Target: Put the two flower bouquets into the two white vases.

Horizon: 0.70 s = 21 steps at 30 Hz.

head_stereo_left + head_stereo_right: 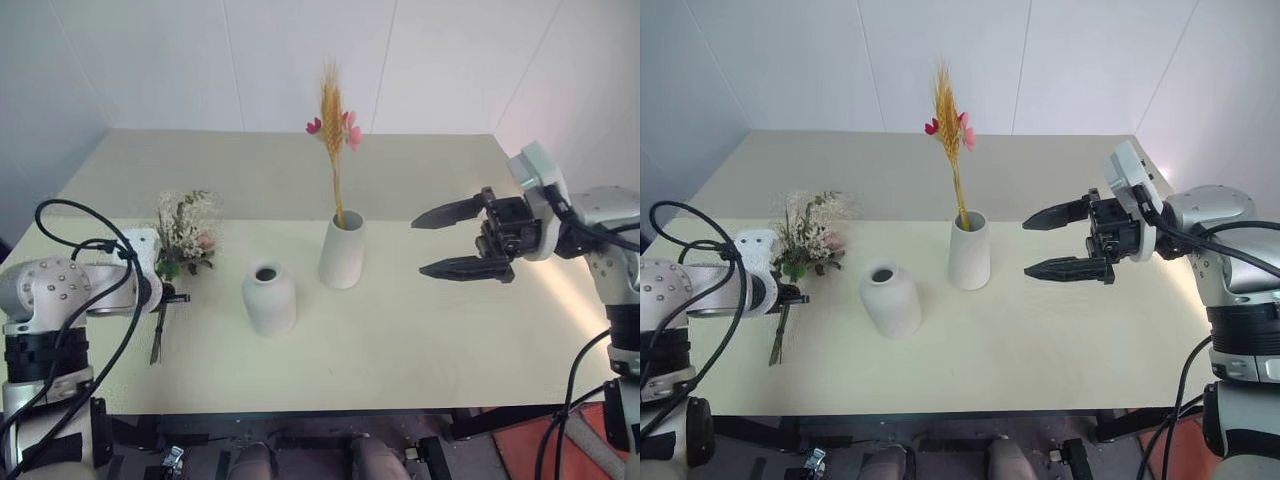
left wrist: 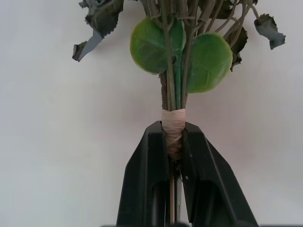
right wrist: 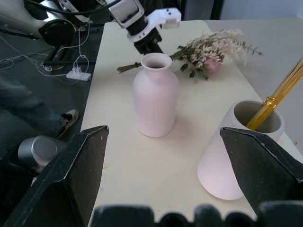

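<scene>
The bushy bouquet [image 1: 187,232] of white sprigs, green leaves and a pink rose lies on the table's left side. My left gripper [image 2: 173,130] is shut on its taped stems [image 2: 173,124]. The wheat bouquet [image 1: 333,130] stands upright in the taller white vase [image 1: 342,252] at the table's middle. The shorter, narrow-mouthed vase [image 1: 269,297] stands empty to its left, nearer the front. My right gripper [image 1: 420,245] hovers open to the right of the tall vase, pointing toward it, with nothing between its fingers.
The cream table [image 1: 400,340] runs back to white walls. Black cables [image 1: 95,240] loop over my left arm. In the right wrist view a person's leg and shoe [image 3: 42,118] stand on the floor beyond the table's left edge.
</scene>
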Motion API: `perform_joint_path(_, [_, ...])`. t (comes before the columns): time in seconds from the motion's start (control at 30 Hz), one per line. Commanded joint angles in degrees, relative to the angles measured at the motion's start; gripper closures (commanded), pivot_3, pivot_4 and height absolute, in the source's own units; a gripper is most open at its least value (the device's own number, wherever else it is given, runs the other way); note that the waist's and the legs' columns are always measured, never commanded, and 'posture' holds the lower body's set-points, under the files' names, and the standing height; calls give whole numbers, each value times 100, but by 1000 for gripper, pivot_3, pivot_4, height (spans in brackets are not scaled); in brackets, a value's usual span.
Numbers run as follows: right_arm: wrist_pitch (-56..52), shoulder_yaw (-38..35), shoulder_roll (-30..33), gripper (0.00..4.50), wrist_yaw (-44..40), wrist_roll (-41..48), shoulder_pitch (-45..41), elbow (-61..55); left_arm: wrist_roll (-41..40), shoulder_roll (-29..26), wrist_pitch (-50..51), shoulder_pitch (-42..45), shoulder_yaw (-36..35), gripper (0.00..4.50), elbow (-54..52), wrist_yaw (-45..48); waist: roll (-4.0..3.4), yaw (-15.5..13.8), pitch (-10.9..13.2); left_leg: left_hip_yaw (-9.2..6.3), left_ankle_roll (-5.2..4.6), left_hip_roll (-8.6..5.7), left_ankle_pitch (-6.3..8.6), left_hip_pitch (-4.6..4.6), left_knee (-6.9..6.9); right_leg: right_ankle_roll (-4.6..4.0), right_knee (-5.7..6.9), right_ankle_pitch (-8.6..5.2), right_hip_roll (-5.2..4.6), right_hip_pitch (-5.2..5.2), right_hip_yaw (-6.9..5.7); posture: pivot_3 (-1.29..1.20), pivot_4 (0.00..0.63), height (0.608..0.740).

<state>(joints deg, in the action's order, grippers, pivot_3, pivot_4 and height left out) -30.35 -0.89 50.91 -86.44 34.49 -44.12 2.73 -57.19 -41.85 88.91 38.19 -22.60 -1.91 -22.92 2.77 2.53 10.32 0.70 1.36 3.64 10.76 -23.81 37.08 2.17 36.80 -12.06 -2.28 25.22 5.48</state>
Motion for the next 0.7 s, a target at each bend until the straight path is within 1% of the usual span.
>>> perform_joint_path(0.03, [43, -304, 73, 0, 75, 110, 30, -187, 117, -164, -1549, -369, -554, 4384, -1446, 1473, 0, 10, 0, 0, 0, 1, 0, 0, -1, 0, -2, 0, 0, 0, 0, 0, 150, 740])
perform_joint_path(0.1, [19, -341, 57, 0, 151, 137, 106, -247, -47, -257, -2200, -742, -884, 4384, -2133, 2414, 0, 23, 0, 3, 6, 2, 1, -2, -7, -2, -6, 1, 0, 3, 2, 0, 150, 740])
perform_joint_path(0.17, [8, -365, 57, 0, 190, 164, 191, -328, -192, -248, -2563, -949, -1166, 4384, -2377, 2935, 0, 2, 0, 3, 13, 3, 2, -2, -8, -4, -6, -1, 0, 2, 1, 0, 150, 740])
perform_joint_path(0.27, [2, -402, 69, 0, 208, 208, 295, -421, -602, -246, -2956, -1096, -1550, 4384, -2483, 3663, 0, -5, 0, 4, 12, 2, 1, 3, -6, 3, -5, -5, 0, -2, 1, 0, 150, 740])
perform_joint_path(0.33, [-29, -470, 79, 0, 252, 249, 341, -432, -649, -308, -3350, -1161, -1609, 4384, -2548, 4294, 0, -8, 0, 3, 12, 2, 0, 9, -3, 40, -4, -26, 0, -8, 1, 0, 150, 740])
perform_joint_path(0.4, [-45, -542, 89, 0, 307, 265, 398, -457, -736, -388, -3576, -1125, -1596, 4384, -2505, 4717, 0, -13, 0, 3, 12, 2, 0, 10, 1, 41, -4, -26, 0, -12, 0, 0, 150, 740])
perform_joint_path(0.53, [-23, -669, 142, 0, 375, 325, 583, -595, -1031, -387, -3830, -810, -1403, 4384, -2325, 5019, 0, -13, 0, 3, 12, 3, 0, 7, 4, 44, -5, -28, 0, -12, 2, 0, 150, 740])
perform_joint_path(0.7, [-26, -778, 165, 0, 518, 384, 728, -737, -1148, -168, -4038, -297, -927, 4384, -2051, 5042, 0, -14, 0, 3, 11, 3, 0, 7, 7, 46, -3, -28, 0, -14, 2, 0, 150, 740])
